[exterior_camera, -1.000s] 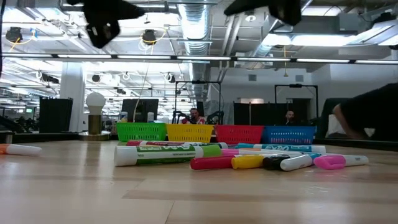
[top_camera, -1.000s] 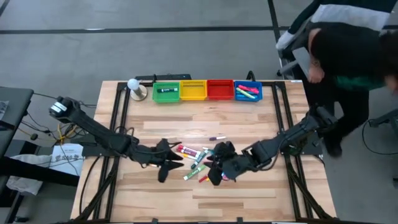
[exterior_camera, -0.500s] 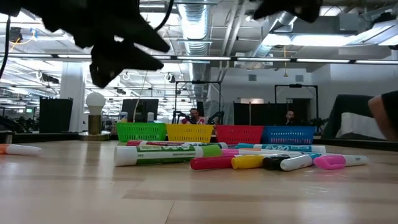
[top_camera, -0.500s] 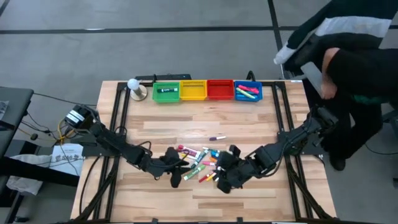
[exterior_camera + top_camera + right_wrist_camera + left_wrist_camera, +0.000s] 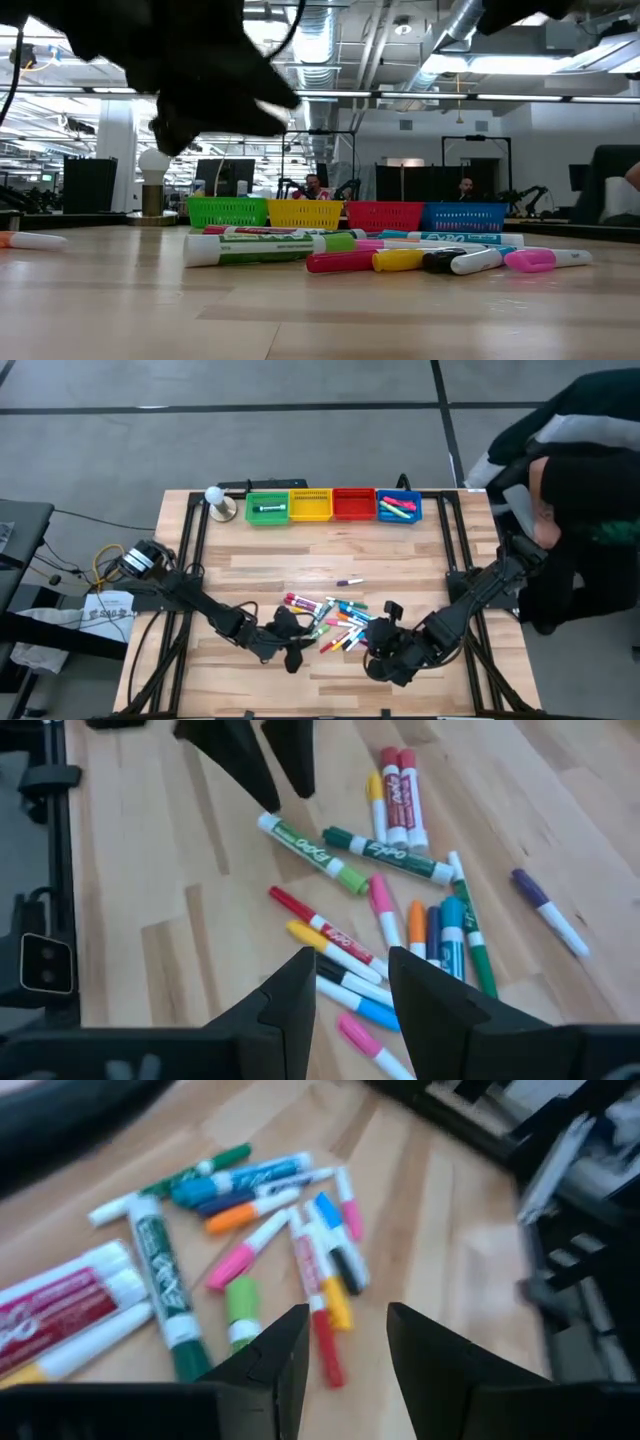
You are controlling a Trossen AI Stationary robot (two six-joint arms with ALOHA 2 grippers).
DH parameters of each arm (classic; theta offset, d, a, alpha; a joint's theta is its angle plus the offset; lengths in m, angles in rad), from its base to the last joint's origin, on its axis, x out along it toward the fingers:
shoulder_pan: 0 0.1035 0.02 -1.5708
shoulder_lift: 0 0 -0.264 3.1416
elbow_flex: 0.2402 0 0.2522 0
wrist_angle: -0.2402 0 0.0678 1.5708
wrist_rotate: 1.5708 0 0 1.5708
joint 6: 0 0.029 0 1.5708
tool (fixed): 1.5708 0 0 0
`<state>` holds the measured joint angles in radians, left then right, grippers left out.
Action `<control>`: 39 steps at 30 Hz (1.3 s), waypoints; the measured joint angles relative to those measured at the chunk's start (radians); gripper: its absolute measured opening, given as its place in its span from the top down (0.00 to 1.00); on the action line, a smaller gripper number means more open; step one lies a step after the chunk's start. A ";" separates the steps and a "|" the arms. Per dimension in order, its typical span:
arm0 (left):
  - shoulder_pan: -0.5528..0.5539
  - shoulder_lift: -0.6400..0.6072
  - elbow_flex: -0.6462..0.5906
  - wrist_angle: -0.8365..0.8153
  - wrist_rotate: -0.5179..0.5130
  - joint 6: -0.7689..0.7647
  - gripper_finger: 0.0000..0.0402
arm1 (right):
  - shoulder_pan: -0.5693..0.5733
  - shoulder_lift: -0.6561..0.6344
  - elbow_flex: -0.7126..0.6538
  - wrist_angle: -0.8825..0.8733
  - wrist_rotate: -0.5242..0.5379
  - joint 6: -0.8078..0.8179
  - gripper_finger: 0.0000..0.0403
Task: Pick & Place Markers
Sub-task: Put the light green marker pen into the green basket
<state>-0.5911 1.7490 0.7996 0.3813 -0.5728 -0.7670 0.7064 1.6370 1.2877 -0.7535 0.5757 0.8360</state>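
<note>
Several markers [image 5: 335,618] lie in a loose pile on the wooden table, also in the low view [image 5: 380,255]. One purple marker [image 5: 348,581] lies apart, farther back. My left gripper [image 5: 298,645] stands open just left of and nearer than the pile, low over the table; in its wrist view a red and a yellow marker [image 5: 330,1325] lie just ahead of the open fingers [image 5: 345,1335]. My right gripper [image 5: 380,645] stands open higher up at the pile's near right, looking down on the markers [image 5: 400,900] past its spread fingers [image 5: 350,975]. Neither holds anything.
Four small bins stand in a row at the far edge: green [image 5: 266,507] with one marker inside, yellow [image 5: 310,505], red [image 5: 353,504], and blue [image 5: 399,507] with a few markers. A white bulb [image 5: 215,498] stands left of them. A person [image 5: 580,480] bends by the table's right side.
My left gripper has come down and moved toward the table's near edge and right, ending beside the pile's near left. My right gripper has drawn back off the pile toward the near edge and right, and has rolled. The markers have not moved.
</note>
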 joint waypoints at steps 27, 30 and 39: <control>-0.042 0.218 0.013 -0.028 -0.053 0.082 0.66 | 0.051 0.001 0.000 0.005 0.009 0.031 0.71; -0.049 0.239 0.016 -0.026 -0.060 0.062 0.66 | 0.051 0.001 0.000 0.005 0.009 0.031 0.71; -0.062 0.235 0.014 -0.060 -0.036 0.064 0.73 | 0.051 0.001 0.000 0.005 0.011 0.027 0.71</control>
<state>-0.6529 1.9841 0.8138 0.3209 -0.6089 -0.7031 0.7570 1.6382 1.2877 -0.7488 0.5864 0.8633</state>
